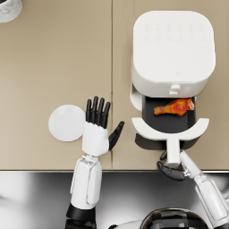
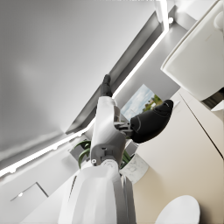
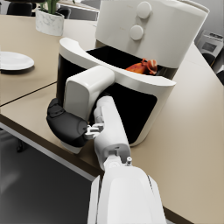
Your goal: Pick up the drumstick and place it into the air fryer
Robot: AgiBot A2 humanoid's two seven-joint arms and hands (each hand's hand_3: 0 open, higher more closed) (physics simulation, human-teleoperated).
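The orange-brown drumstick (image 1: 175,107) lies inside the pulled-out black basket (image 1: 170,122) of the white air fryer (image 1: 172,47); the right wrist view shows the drumstick (image 3: 143,66) deep in the drawer. My right hand (image 1: 171,170) grips the basket's white handle (image 1: 173,150) at the table's front edge, and the same hand (image 3: 68,124) wraps the handle (image 3: 85,92) in the right wrist view. My left hand (image 1: 98,123) hovers flat over the table with fingers spread, holding nothing, between the plate and the fryer. In the left wrist view that hand (image 2: 151,122) is seen from behind.
An empty white round plate (image 1: 67,122) sits left of my left hand. A grey marbled pot (image 1: 9,9) stands at the far left corner, also a pot (image 3: 49,22) in the right wrist view. The tan table (image 1: 53,58) ends at a front edge near my arms.
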